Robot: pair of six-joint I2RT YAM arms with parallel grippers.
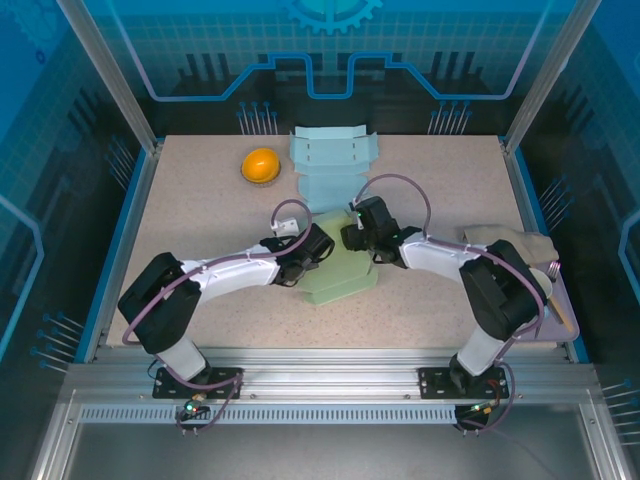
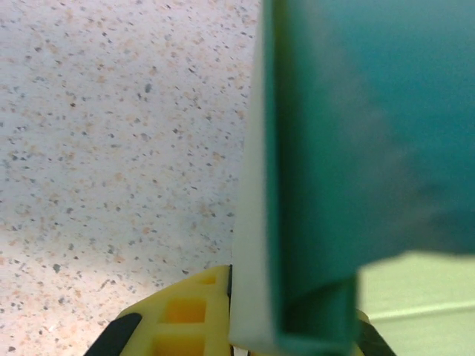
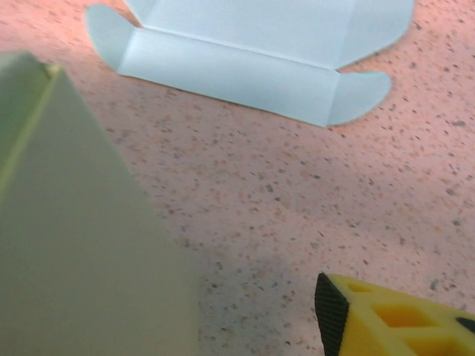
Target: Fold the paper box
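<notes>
We can read no words, numbers, labels or brand names anywhere in these views. The nearest thing to a sign is a gear-shaped emblem (image 1: 335,12), drawn in light blue at the top of the blue back panel (image 1: 200,60). Angular circuit-like lines run below it on the same panel. It carries no lettering that we can make out.

**Layout on table (image 1: 200,220)**

Centre: paper box (image 1: 340,278), with left gripper (image 1: 318,248) and right gripper (image 1: 352,236) side by side over its far part. Behind it, near far edge: flat blank (image 1: 332,165). Left of that: round object (image 1: 261,165). Right edge: cloth (image 1: 510,243).
</notes>
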